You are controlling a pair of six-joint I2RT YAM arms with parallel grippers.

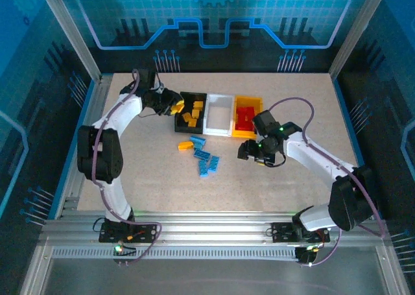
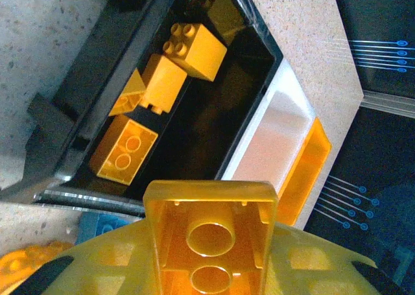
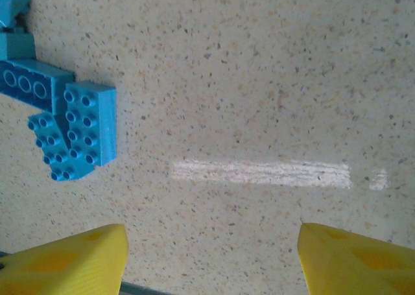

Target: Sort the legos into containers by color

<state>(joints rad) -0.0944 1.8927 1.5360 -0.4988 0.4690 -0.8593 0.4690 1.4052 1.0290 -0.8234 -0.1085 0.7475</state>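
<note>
Left tool (image 1: 174, 106) is pressed together on a small orange-yellow hard-plastic lego brick (image 2: 211, 236). It pinches the brick across its flat side walls, hollow underside toward the wrist camera. It hangs over the left rim of the black rectangular plastic bin (image 2: 110, 68), which already holds several orange-yellow bricks (image 2: 165, 81). My read: the brick is light, rigid and smooth-sided, so slippery. Parallel walls are the right hold, not the studs. A drop won't break it, but it may bounce. The white plastic bin (image 1: 220, 96) sits next to the black one, then the orange-yellow plastic bin (image 1: 248, 98) holding red bricks (image 1: 245, 118). The three stand in a row toward the tabletop's far edge. Right tool (image 3: 211, 256) is spread with nothing between its fingers. It hovers over bare tabletop (image 3: 259, 81), just right of the blue brick cluster (image 3: 71, 129) near the tabletop's middle. One loose orange-yellow brick (image 1: 185, 145) lies just left of that cluster. Blues look unsorted, likely next.
</note>
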